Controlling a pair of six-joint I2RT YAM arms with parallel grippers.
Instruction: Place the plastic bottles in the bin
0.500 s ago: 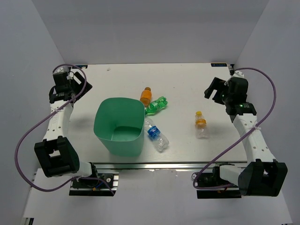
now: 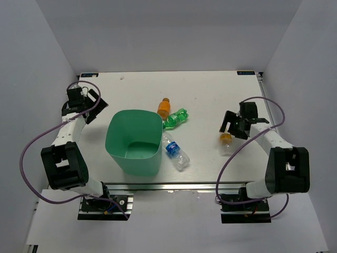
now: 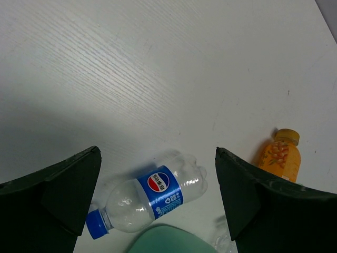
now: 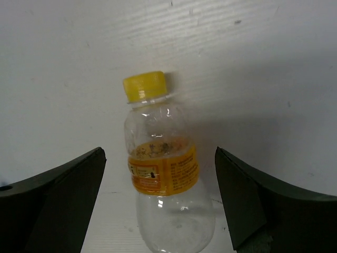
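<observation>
On the white table (image 2: 210, 89), we see four plastic bottles, all of them outside the bin (image 2: 141, 164). The bin stands upright, left of centre, near the front edge. The blue-label bottle (image 2: 175, 150) lies on its side just beside the bin's right wall, its blue cap toward the tub. Beyond it, the green bottle (image 2: 176, 118) lies tilted near the bin's far right corner. The orange bottle (image 2: 164, 108) sits just beside the green one, on the far side; we cannot tell whether they touch. Well apart from these, toward the right edge, the orange-band bottle (image 2: 226, 143) lies flat, its yellow cap pointing away from the front edge.

The right gripper (image 2: 231, 128) hangs low just beyond that yellow cap. Its jaws are spread wide, and in the wrist view the bottle shows between the two fingers without touching either. The left gripper (image 2: 95, 109) is held off the bin's far left corner, well apart from every bottle. Its jaws are likewise fully spread and hold nothing; its camera looks past the bin's rim at the blue-label and orange bottles.
</observation>
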